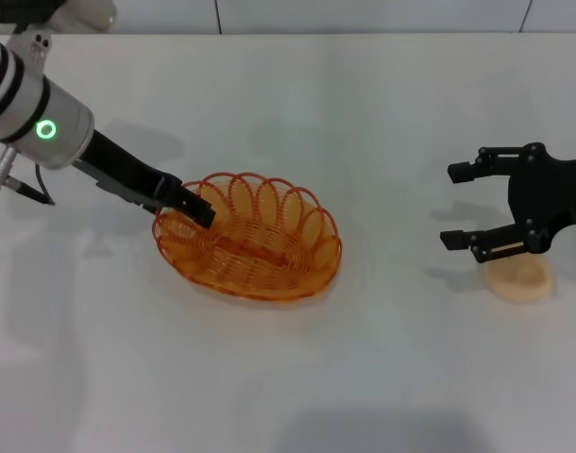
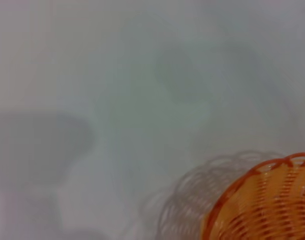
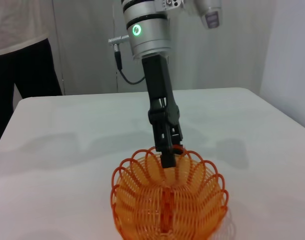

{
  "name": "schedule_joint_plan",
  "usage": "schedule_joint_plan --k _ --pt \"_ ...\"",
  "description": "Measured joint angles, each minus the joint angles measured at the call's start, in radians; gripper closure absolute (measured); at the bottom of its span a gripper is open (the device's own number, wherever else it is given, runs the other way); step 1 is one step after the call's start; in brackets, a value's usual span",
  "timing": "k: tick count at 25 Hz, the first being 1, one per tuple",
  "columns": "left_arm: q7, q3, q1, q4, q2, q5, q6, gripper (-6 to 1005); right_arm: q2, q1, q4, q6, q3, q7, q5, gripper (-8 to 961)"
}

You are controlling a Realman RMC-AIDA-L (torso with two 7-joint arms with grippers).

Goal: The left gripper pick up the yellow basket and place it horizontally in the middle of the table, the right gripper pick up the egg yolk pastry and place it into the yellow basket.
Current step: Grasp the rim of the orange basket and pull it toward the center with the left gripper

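Note:
The yellow basket is near the middle of the white table, its long side running left to right. My left gripper is shut on the looped rim at the basket's left end. The right wrist view shows the same grip on the basket, and the left wrist view shows part of the basket. The egg yolk pastry lies on the table at the right. My right gripper is open and empty, hovering just above the pastry and slightly to its left.
A person in dark trousers stands beyond the table's far corner in the right wrist view. The table's back edge meets a tiled wall.

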Motion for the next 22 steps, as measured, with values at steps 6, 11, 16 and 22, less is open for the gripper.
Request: schedule_joint_plan --k 6,11,16,22 --pt "-0.016 0.005 0.003 -0.002 -0.004 0.007 0.003 137 -0.001 -0.007 0.0 0.0 0.002 -0.01 0.003 105" --pt "-0.019 0.005 0.008 -0.002 -0.007 0.007 -0.004 239 -0.003 -0.008 0.0 0.0 0.002 -0.012 0.003 105" --pt "-0.022 0.005 0.008 -0.003 -0.014 0.008 -0.012 341 -0.002 -0.009 0.0 0.0 0.002 -0.014 0.003 106" --pt "-0.024 0.005 0.009 -0.003 -0.014 0.007 -0.016 583 -0.002 -0.013 0.0 0.0 0.002 -0.014 0.006 106"
